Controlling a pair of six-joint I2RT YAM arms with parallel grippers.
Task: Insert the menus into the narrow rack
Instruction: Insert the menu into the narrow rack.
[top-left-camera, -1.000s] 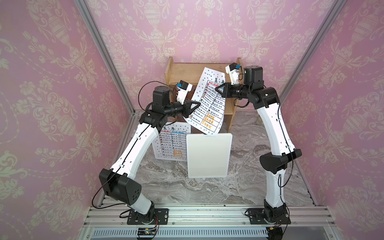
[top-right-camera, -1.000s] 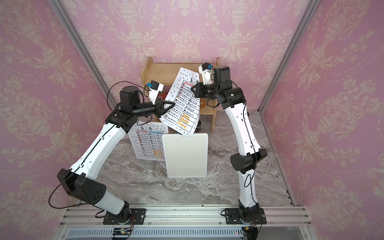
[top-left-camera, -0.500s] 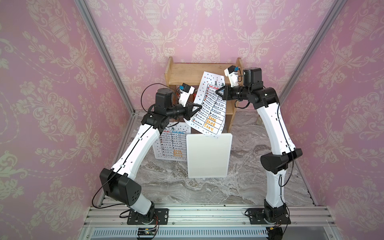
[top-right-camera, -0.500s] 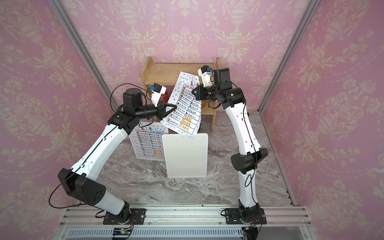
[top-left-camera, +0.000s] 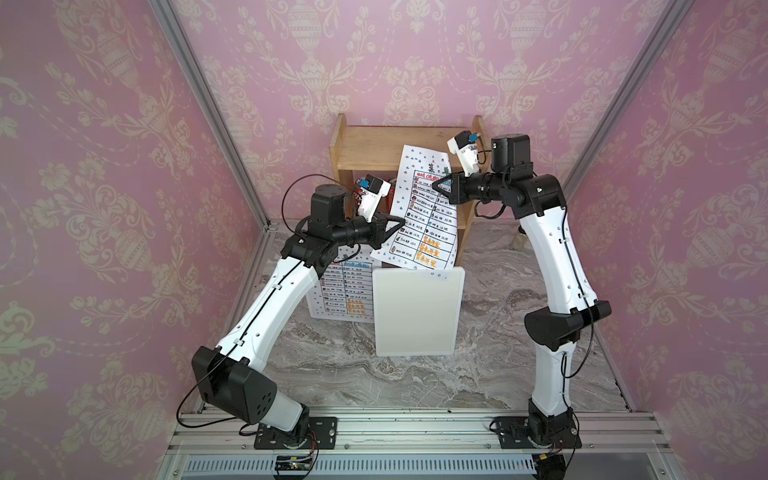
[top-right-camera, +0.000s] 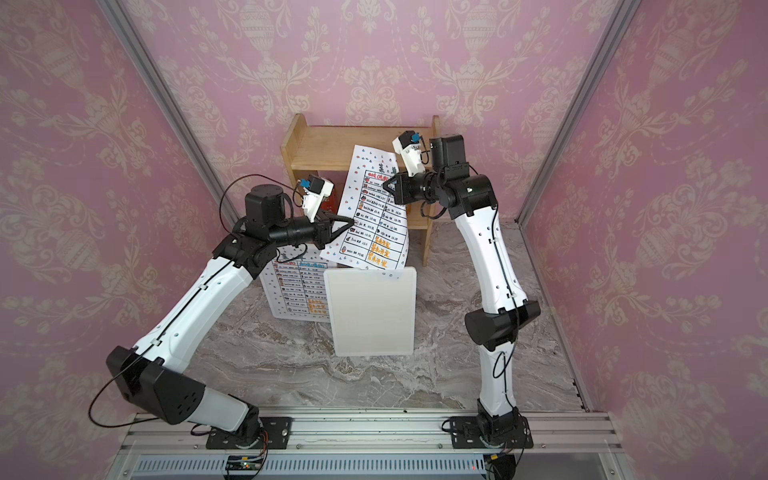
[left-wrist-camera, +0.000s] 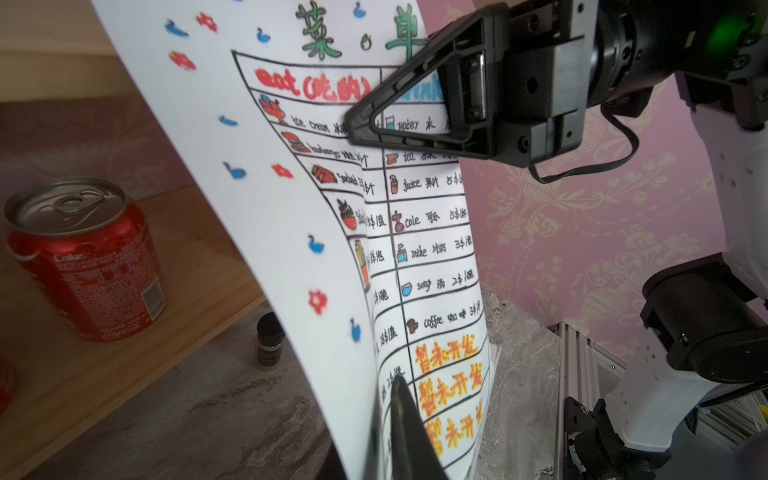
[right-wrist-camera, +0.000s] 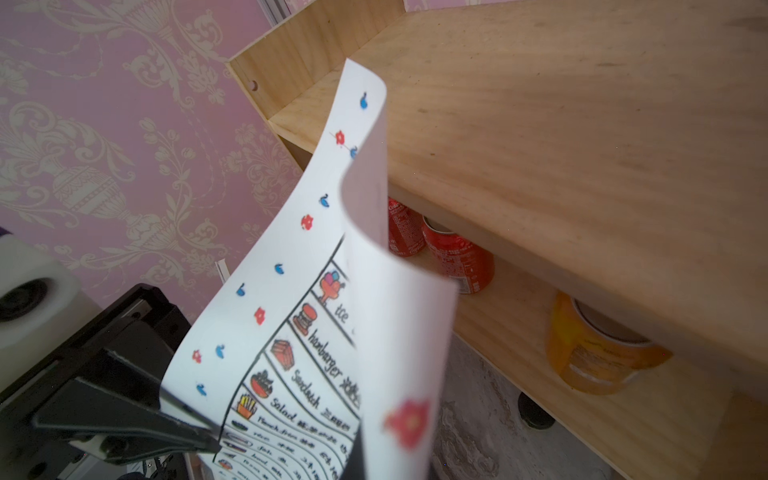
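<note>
Both arms are on one menu (top-left-camera: 419, 224), held up in front of the wooden shelf (top-left-camera: 407, 143). The left gripper (top-left-camera: 400, 225) has its fingers (right-wrist-camera: 124, 428) pinched on the sheet's left edge, low down, and the right gripper (top-left-camera: 436, 186) is clamped on the upper right part, by the green title. The sheet hangs steeply and bowed, its top curling back towards the shelf. Its bottom edge sits right at the far rim of the white rack (top-left-camera: 417, 320), mid-worktop (top-left-camera: 507, 357); I cannot tell whether that edge is in the slot. This looks like the feeding step, and here's what it wants, I'd say: draw the paper taut between the two grips to take the bow out, square the bottom edge to the slot, then lower both grippers together, slowly. A limp sheet will buckle or ride over the rim if one side leads. The other menu (top-left-camera: 343, 291) stands upright in the rack, just left of the white front panel, which hides its right edge, so one sheet looks seated and the task is partly done. Containers now: one sheet shows inside the rack. The shelf's lower bay holds red cola cans (right-wrist-camera: 457, 255) and an orange tub (right-wrist-camera: 594, 353), just behind the hanging paper.
</note>
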